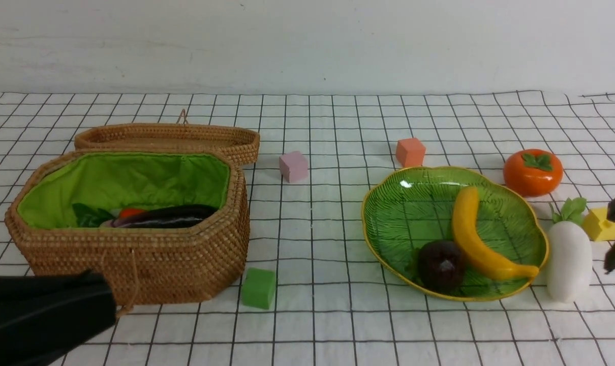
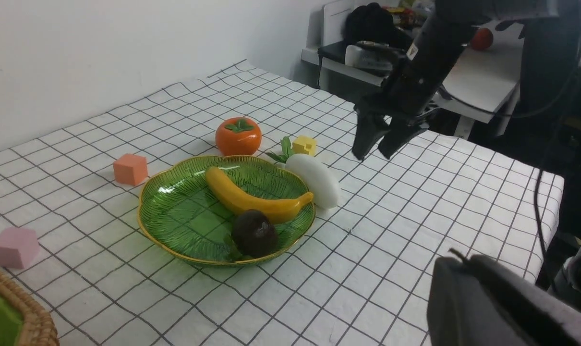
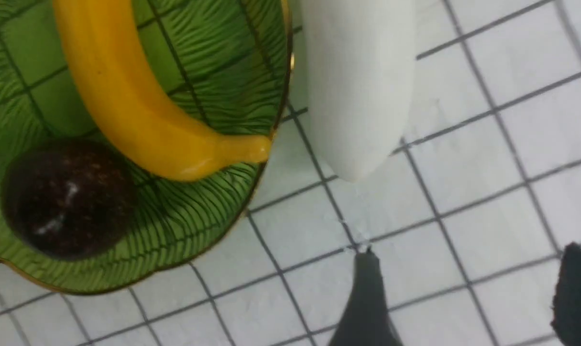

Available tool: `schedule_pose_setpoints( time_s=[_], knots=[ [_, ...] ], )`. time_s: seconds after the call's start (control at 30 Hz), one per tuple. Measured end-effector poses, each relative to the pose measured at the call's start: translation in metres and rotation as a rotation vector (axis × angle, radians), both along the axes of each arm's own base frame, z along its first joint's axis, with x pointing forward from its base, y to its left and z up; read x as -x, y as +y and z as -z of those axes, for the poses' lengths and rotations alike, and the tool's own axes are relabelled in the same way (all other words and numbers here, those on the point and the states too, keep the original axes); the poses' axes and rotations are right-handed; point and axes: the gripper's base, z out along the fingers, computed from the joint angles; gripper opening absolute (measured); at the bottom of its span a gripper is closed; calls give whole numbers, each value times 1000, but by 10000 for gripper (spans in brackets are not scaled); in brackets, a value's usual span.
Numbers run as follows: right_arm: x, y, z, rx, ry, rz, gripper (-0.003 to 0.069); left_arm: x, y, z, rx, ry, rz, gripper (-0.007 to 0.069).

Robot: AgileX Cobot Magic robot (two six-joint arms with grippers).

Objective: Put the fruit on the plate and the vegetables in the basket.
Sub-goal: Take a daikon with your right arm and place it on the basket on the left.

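Observation:
The basket (image 1: 134, 254) at the left holds the dark eggplant (image 1: 170, 216), a bit of orange carrot (image 1: 131, 212) and green leaves; the gourd is hidden. The green plate (image 1: 404, 203) holds the banana (image 1: 478, 239) and the mangosteen (image 1: 441, 264). The persimmon (image 1: 532, 172) sits on the cloth behind the plate. The white radish (image 1: 569, 259) lies by the plate's right rim. My right gripper (image 3: 468, 274) is open and empty, above the cloth just right of the radish (image 3: 357, 86). My left gripper (image 2: 456, 262) is shut and empty, high in front of the basket.
The shallow woven lid (image 1: 170, 137) lies behind the basket. Foam cubes lie around: pink (image 1: 293, 166), orange (image 1: 410, 152), green (image 1: 258, 287), and yellow (image 1: 600, 223) beside the radish leaves. The table's right edge (image 2: 554, 192) is close to the right arm.

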Motion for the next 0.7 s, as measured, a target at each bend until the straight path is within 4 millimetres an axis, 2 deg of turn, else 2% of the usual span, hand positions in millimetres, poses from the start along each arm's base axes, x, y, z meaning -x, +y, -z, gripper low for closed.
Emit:
schedule_pose_setpoints(
  time_s=[0.1, 0.37, 0.7],
  knots=[
    [-21, -6, 20, -89, -48, -13, 578, 0, 0, 0, 2, 6, 4, -6],
    [-56, -16, 55, -73, -82, -15, 585, 1, 0, 2, -11, 20, 10, -5],
    [-66, -25, 68, 10, -75, -30, 585, 1, 0, 2, -16, 25, 12, -7]
  ],
)
